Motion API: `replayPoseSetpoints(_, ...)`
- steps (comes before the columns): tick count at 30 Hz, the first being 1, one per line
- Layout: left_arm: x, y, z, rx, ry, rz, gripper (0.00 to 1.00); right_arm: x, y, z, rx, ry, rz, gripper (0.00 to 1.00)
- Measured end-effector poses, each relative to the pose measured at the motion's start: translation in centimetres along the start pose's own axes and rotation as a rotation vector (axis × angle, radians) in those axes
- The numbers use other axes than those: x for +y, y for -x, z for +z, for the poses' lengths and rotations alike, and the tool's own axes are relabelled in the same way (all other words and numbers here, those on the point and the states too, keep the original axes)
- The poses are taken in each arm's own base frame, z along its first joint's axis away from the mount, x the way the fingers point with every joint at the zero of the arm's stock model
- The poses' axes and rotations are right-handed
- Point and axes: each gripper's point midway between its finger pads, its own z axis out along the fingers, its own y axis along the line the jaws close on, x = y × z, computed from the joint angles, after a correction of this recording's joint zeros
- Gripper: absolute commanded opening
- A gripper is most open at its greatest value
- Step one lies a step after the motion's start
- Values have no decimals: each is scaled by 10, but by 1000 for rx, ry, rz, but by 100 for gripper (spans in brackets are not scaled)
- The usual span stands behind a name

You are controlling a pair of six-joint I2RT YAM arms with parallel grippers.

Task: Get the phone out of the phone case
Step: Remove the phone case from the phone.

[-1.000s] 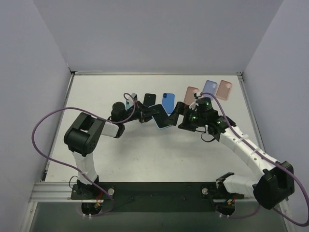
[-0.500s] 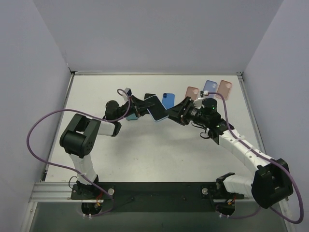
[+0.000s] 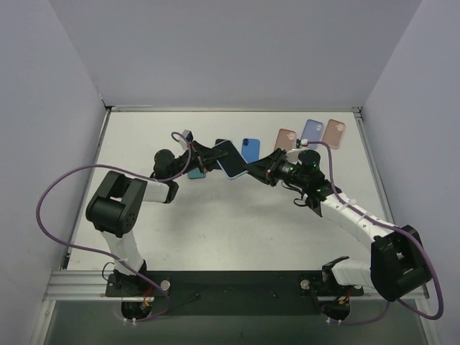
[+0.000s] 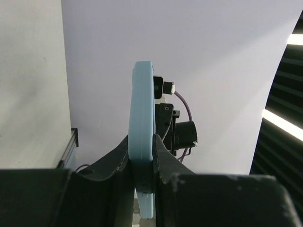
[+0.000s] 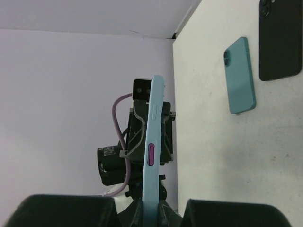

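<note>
The light blue phone case is held up above the white table, between the two arms. One end is pinched tight by the left gripper and the other end by the right gripper. A black phone and a teal phone are laid flat on the table.
</note>
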Motion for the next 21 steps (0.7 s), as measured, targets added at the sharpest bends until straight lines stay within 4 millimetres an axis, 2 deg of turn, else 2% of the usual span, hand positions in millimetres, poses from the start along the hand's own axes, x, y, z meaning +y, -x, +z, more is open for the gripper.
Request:
replayPoseSetpoints(5,-14,6,-3,-30,-30,1,0,19,4,7,-8,132,98,0)
replayPoseSetpoints(15,-52,41,-12,-190,-95,4,0,54,32,42,7,328,369,0)
replayPoseSetpoints(21,-106,45,-22,-243,-199,110,0,102,41,48,9,454,362,0)
